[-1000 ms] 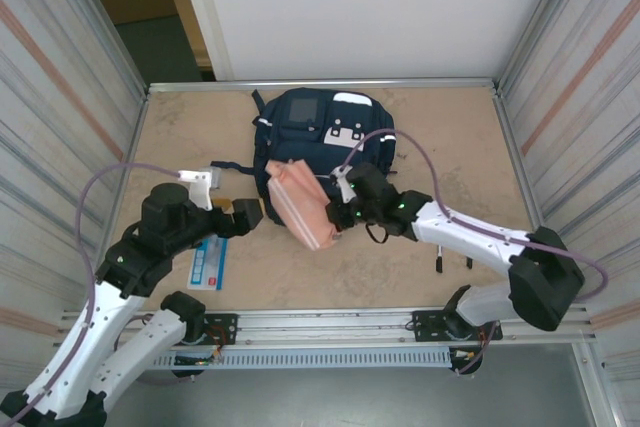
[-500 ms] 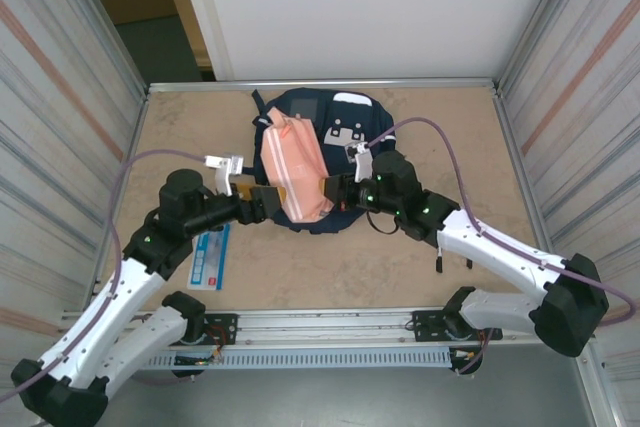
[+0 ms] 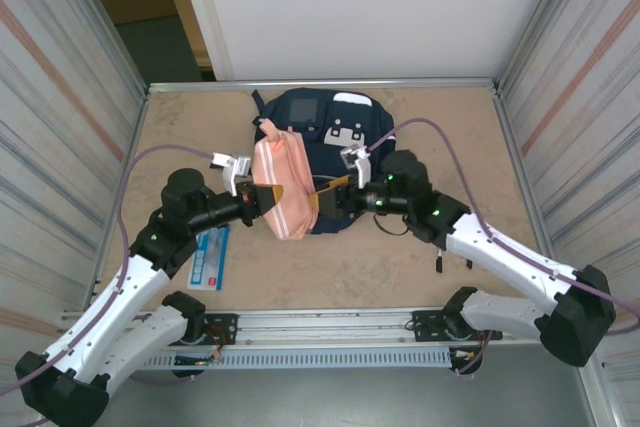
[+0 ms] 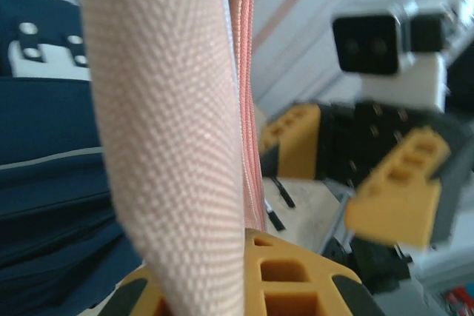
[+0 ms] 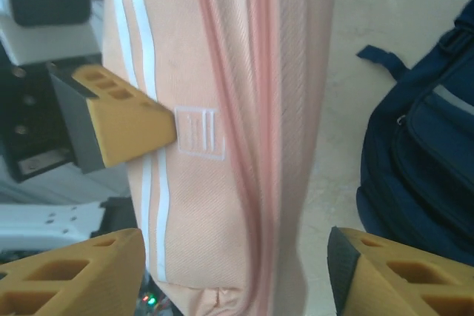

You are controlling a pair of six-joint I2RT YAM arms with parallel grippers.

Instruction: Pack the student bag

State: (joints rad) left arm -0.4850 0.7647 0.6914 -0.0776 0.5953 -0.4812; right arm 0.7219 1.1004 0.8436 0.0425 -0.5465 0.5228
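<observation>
The student bag [image 3: 335, 122], navy with white patches, lies flat at the back middle of the table. A pink pencil pouch [image 3: 278, 187] with white stripes hangs in front of it, over its near left edge. My left gripper [image 3: 263, 198] is shut on the pouch's left side. Its yellow fingers [image 4: 296, 275] pinch the woven fabric [image 4: 170, 109]. My right gripper [image 3: 325, 193] is open just right of the pouch. In the right wrist view the pouch [image 5: 222, 109] stands between my spread fingers [image 5: 74, 271] without being pinched, and the navy bag [image 5: 422, 160] lies at the right.
A blue and white card [image 3: 210, 257] lies on the table under the left arm. A black pen [image 3: 438, 262] lies by the right arm. Metal walls close in both sides, and a rail [image 3: 330, 327] runs along the near edge.
The left gripper has shut on the pouch and the right gripper has opened and let it go. The pouch has shifted slightly left and toward the near side.
</observation>
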